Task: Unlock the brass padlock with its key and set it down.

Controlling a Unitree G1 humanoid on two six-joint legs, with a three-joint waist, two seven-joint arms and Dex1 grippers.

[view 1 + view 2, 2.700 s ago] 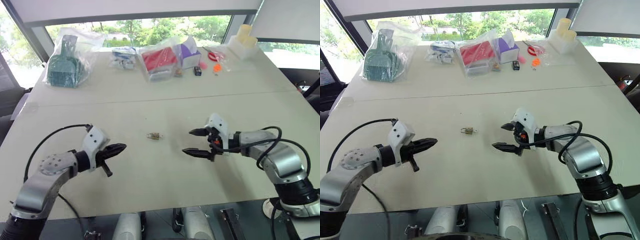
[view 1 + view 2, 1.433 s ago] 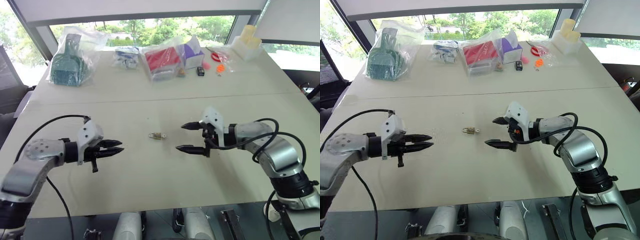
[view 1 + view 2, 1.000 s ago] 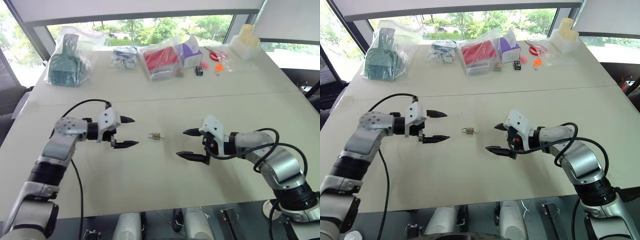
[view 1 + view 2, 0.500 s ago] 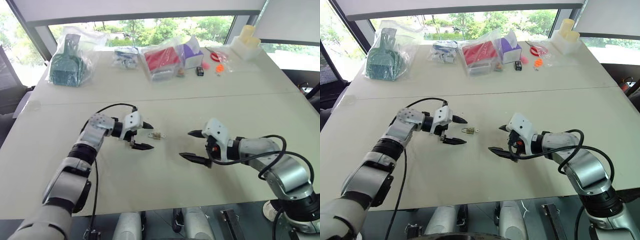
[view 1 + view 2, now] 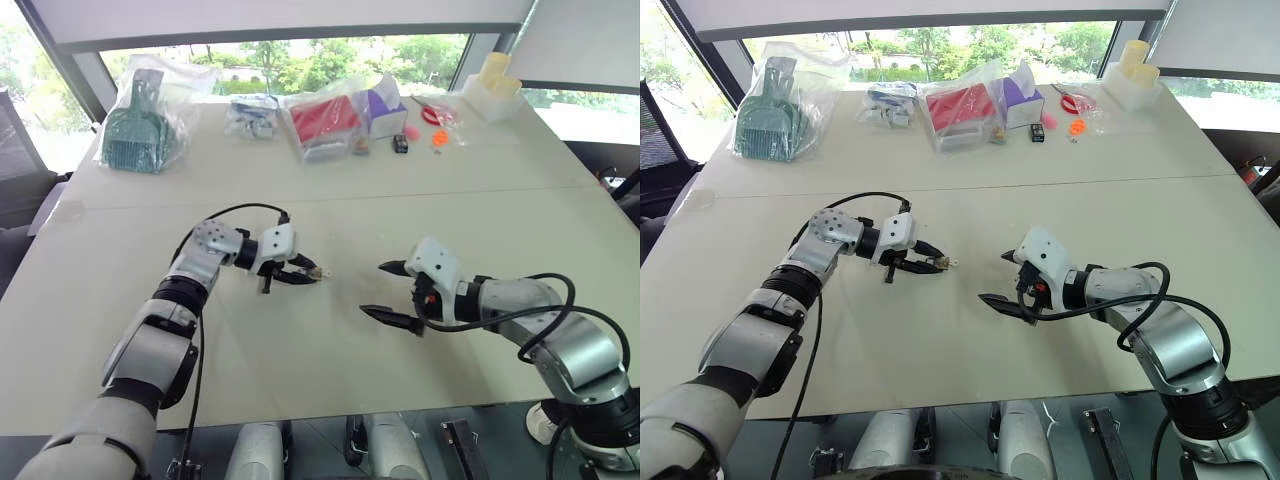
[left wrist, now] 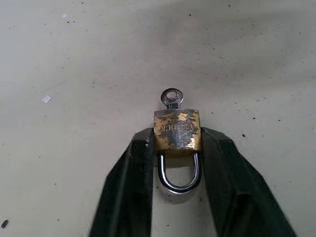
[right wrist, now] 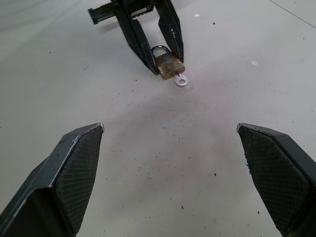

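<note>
Right claw [image 5: 387,292]: nearest item, at 4 o'clock of the bench [image 5: 330,360], fingers spread wide, holding nothing, aimed toward the lock.
Brass padlock [image 6: 177,130]: mid-bench, lying flat, at 10 o'clock from the right claw; shackle closed.
Key [image 6: 171,97]: seated in the padlock's base, round bow protruding away from the left arm.
Left claw [image 5: 301,272]: narrowed on the brass padlock, one finger against each side of the body.
Bagged goods [image 5: 140,112]: far edge, 11 to 1 o'clock.
</note>
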